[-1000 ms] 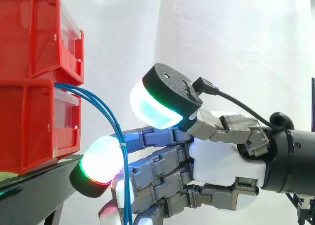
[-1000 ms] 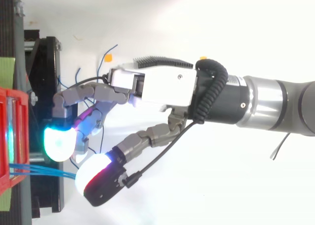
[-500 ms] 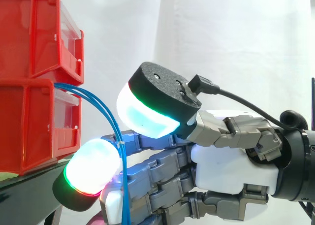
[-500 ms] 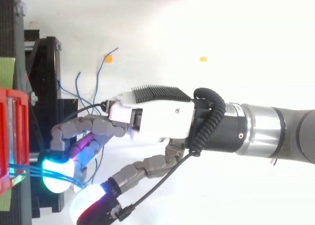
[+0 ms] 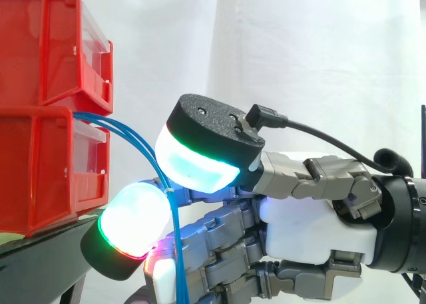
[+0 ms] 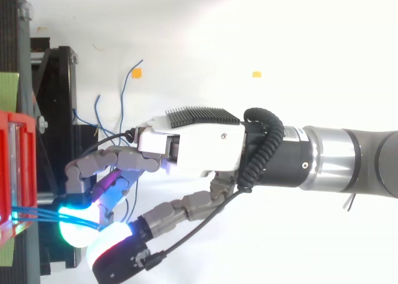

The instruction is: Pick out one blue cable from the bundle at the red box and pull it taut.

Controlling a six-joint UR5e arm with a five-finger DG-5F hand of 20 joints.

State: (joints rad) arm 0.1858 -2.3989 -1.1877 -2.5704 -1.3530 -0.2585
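Observation:
Several thin blue cables (image 5: pixel 143 144) come out of the lower red bin (image 5: pixel 40 171) and curve down in front of it. My hand (image 5: pixel 306 217) reaches in from the right, fingers bent. A glowing fingertip (image 5: pixel 130 224) lies just left of the hanging cables, and the thumb pad (image 5: pixel 196 164) sits above and to their right. The cables run down through the gap between the two pads. In the top view the cables (image 6: pixel 37 214) lie across the cyan fingertip (image 6: pixel 74 228), with the hand (image 6: pixel 199 150) beside them. I see no pinch on a cable.
A second red bin (image 5: pixel 46 44) is stacked on the lower one. Both rest on the black stand (image 5: pixel 40 257) at the left. Loose blue cable ends (image 6: pixel 124 85) and two small orange marks (image 6: pixel 136 73) lie on the white floor. A white curtain hangs behind.
The hand has moved sideways to the cables and forward toward the bin. Its thumb pad has come down closer to the fingertip, narrowing the gap around the cables.

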